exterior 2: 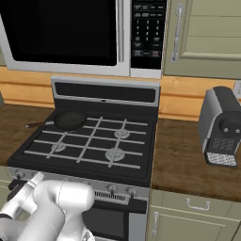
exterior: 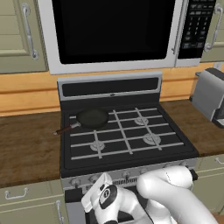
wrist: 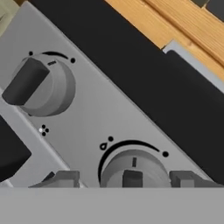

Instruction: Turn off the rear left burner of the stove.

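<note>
Black gas stove (exterior: 127, 135) set between two stretches of brown wooden surface (exterior: 26, 148), seen from behind the arm. The rear left burner (exterior: 92, 117) sits at the stove's back-left corner, under the grate bars and covered by a small dark frying pan (exterior: 92, 118) whose handle reaches out over the stove's left edge toward the surface. The other three burners show bare silver caps. A steel-framed black back panel (exterior: 109, 87) rises along the stove's rear edge, with a large black-doored microwave (exterior: 113, 30) mounted above it. A grey coffee machine (exterior 2: 220, 126) stands on the surface to the right of the stove, well apart from it.

The white arm bends low in front of the stove's steel front, where a row of small round knobs (exterior: 94, 178) runs along the front edge.

In the hand view, the fingers (wrist: 124, 179) stand apart, one dark tip (wrist: 65, 178) on each side of a round grey knob (wrist: 133, 168) with a dark raised grip bar; whether the tips touch the knob cannot be told. A second knob (wrist: 41, 85) of the same kind lies further along the steel panel, its dark bar turned at a slant.
</note>
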